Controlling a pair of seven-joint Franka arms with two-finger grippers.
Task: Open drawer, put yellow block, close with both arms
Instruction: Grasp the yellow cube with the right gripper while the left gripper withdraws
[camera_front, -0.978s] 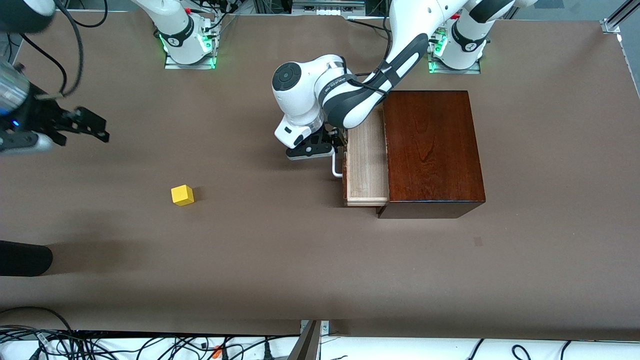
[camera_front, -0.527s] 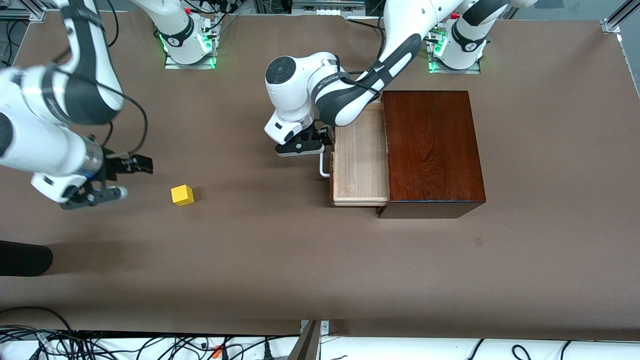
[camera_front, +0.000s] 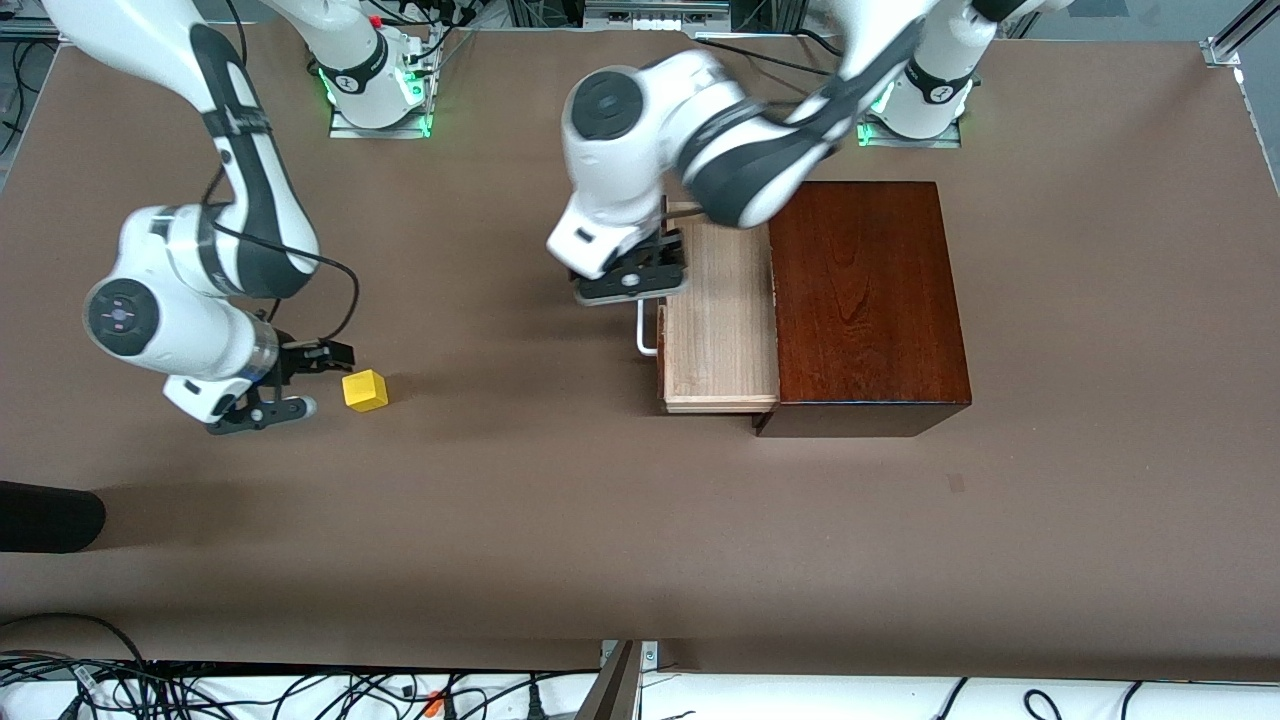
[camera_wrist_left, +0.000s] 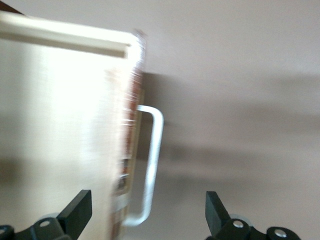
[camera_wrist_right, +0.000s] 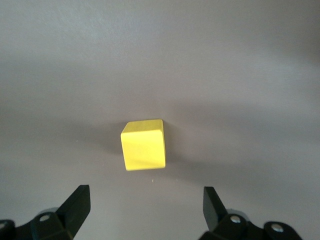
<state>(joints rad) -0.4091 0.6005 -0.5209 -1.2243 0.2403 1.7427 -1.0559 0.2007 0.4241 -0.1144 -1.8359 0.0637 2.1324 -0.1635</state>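
Brown tabletop (camera_front: 560, 520) carries a pale-wood drawer (camera_front: 720, 330) pulled out of its mahogany box (camera_front: 865, 300) — left tool (camera_front: 632, 280), spread, hangs above its white handle (camera_front: 646, 338); right tool (camera_front: 290, 385), spread, approaches the small yellow block (camera_front: 365, 390) for pickup.

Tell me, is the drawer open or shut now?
Open. The drawer sticks out of the box, showing its pale, bare floor. The open left gripper is over its handle, not gripping it.

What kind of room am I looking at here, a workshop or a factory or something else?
Most likely a robotics lab test bench. Two white arms are bolted to a brown-covered table, cables trail along its edge, and the only props are a yellow block and a wooden box with an open drawer.
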